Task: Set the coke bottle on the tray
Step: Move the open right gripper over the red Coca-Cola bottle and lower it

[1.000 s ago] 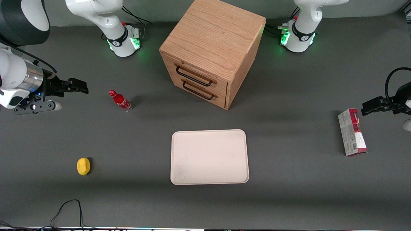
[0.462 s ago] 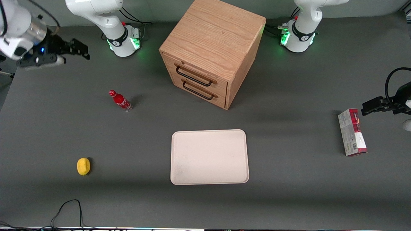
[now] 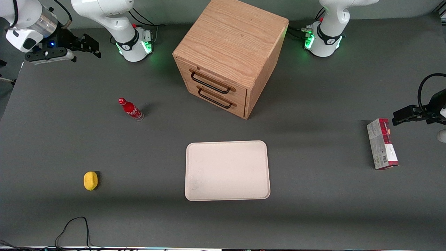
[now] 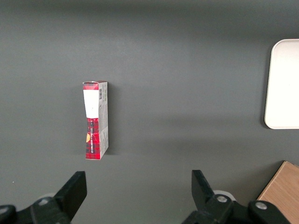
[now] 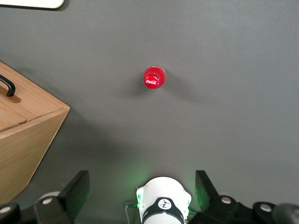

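Note:
The coke bottle (image 3: pixel 131 109), small and red with a red cap, stands upright on the grey table, apart from everything. From the right wrist view I look straight down on its cap (image 5: pixel 153 78). The cream-white tray (image 3: pixel 227 170) lies nearer the front camera than the bottle, with nothing on it; one corner (image 5: pixel 32 3) shows in the wrist view. My gripper (image 3: pixel 89 45) (image 5: pixel 141 189) hangs high at the working arm's end, farther from the front camera than the bottle, beside the arm's base. It is open and holds nothing.
A wooden drawer cabinet (image 3: pixel 230 57) with two black handles stands farther back than the tray. A yellow fruit (image 3: pixel 90 181) lies toward the working arm's end. A red-and-grey carton (image 3: pixel 382 143) lies toward the parked arm's end. The white arm base (image 5: pixel 162 205) sits beside my gripper.
My gripper has swung away from the front camera, from level with the bottle to beside the arm's base. The bottle and tray have not moved.

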`<action>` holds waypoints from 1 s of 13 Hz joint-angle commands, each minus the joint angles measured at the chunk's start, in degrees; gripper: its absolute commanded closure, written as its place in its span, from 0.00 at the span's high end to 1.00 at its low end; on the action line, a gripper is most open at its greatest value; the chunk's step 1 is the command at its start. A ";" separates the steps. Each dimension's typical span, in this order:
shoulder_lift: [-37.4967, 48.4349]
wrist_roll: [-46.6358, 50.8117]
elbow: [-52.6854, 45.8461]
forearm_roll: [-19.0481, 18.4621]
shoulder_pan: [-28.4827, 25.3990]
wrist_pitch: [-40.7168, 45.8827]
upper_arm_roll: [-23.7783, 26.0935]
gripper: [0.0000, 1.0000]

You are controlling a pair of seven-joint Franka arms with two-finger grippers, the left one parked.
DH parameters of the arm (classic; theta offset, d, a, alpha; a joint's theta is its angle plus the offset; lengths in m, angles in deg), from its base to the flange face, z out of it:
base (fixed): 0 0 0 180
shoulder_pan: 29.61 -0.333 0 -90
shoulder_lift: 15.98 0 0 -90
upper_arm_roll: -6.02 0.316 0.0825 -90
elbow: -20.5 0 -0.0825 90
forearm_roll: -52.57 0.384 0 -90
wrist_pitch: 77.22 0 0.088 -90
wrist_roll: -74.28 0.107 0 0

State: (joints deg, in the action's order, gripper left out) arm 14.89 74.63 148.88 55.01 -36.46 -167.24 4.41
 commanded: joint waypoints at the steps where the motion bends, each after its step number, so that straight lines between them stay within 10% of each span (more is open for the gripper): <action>1: 0.16 0.26 5.54 -1.21 -0.27 -6.10 0.12 1.00; 13: -8.44 0.35 24.20 -1.21 -0.62 -38.99 0.30 1.00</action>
State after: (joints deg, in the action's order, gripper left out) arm 9.52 74.63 173.19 54.71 -36.62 -202.87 4.81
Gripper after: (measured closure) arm 0.000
